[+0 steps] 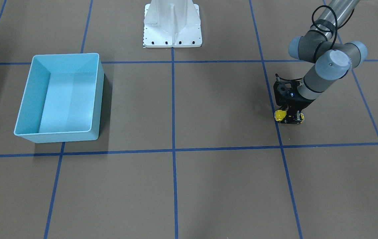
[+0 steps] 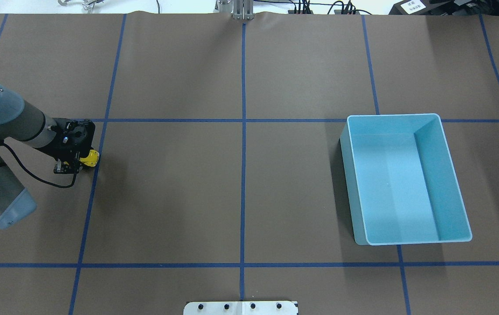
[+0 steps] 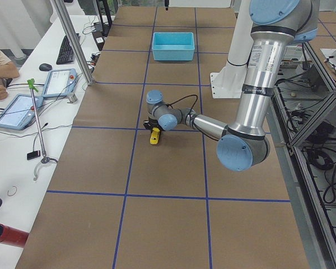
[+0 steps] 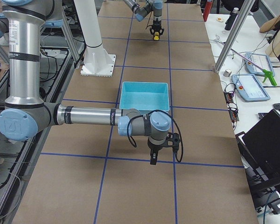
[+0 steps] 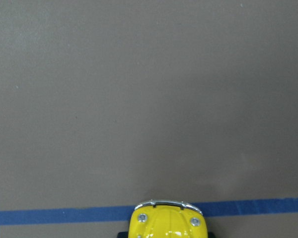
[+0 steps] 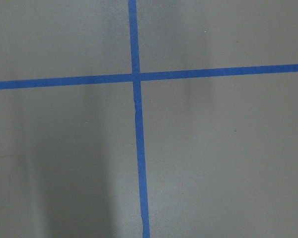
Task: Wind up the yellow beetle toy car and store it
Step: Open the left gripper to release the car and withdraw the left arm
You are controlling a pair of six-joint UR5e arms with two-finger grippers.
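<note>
The yellow beetle toy car [image 1: 280,115] sits low at the table on a blue tape line, on the robot's left side. My left gripper [image 1: 289,117] comes down over its middle and looks shut on it, with yellow showing on both sides of the black fingers. The overhead view shows the car [image 2: 90,158] sticking out of the left gripper [image 2: 79,161]. The left wrist view shows only the car's nose [image 5: 169,220]. My right gripper [image 4: 152,160] hangs over the table near the light blue bin [image 4: 144,95]. I cannot tell whether it is open or shut.
The light blue bin [image 2: 407,242] is empty and stands far from the car, on the robot's right side. The white robot base [image 1: 172,23] is at the table's edge. Blue tape lines [image 6: 139,148] cross the brown table cover.
</note>
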